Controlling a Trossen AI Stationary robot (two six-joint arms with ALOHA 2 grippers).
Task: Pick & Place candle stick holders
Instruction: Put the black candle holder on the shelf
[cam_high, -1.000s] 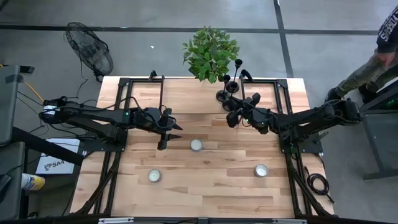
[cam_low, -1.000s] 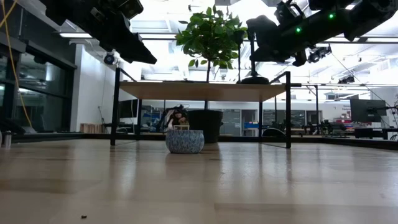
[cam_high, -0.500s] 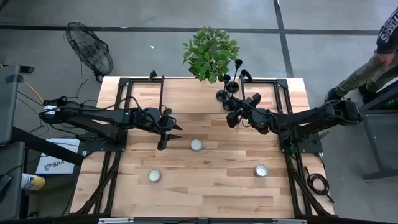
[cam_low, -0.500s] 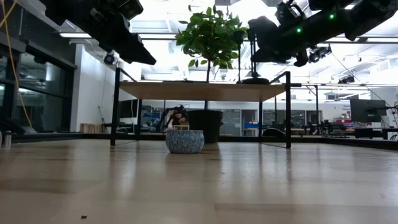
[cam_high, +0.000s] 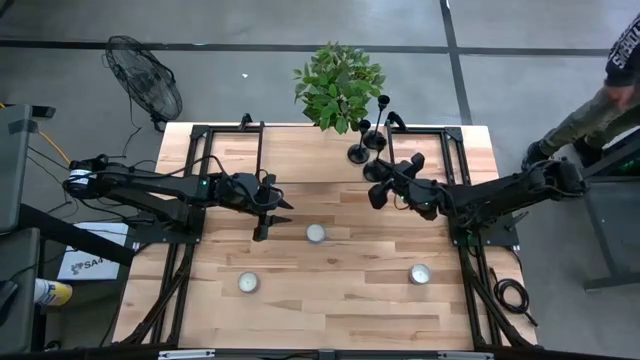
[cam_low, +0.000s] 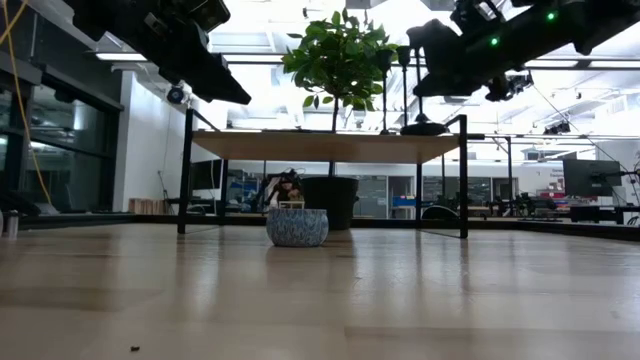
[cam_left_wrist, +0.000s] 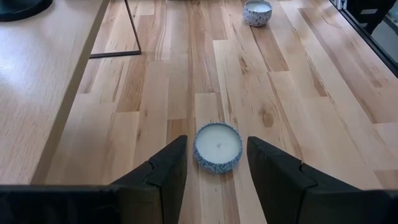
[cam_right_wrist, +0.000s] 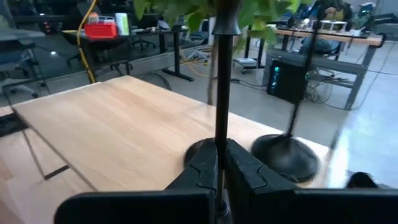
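Three black candlestick holders stand on the raised wooden shelf (cam_high: 300, 150) at the table's far side. Two (cam_high: 357, 152) (cam_high: 375, 140) stand on their round bases. My right gripper (cam_high: 377, 190) is shut on the stem of the third (cam_high: 378, 172), nearer than the other two. In the right wrist view, the held stem (cam_right_wrist: 222, 93) runs up to its cup (cam_right_wrist: 225, 25), with the other two bases (cam_right_wrist: 202, 149) (cam_right_wrist: 286, 155) behind. My left gripper (cam_left_wrist: 216, 180) is open above the table. A white candle (cam_left_wrist: 217, 146) shows between its fingers. My right gripper pinches the thin stem (cam_right_wrist: 222, 140) of the holder between its two fingers, well below the cup. The fingers come level from the table's right and near side and lie across the stem. The holder stands upright. Whether its base (cam_low: 425, 128) clears the shelf, I cannot tell.
Three white candles (cam_high: 316, 233) (cam_high: 249, 283) (cam_high: 419, 273) sit on the lower table. A potted plant (cam_high: 338, 85) stands behind the shelf's far edge. The shelf's black frame legs (cam_low: 463, 175) stand on the table. A person (cam_high: 610, 90) is at the far right.
My right gripper has gone a little toward the table's right and near edges with the holder. The holder has stayed upright, and its base has drawn away from the other two.
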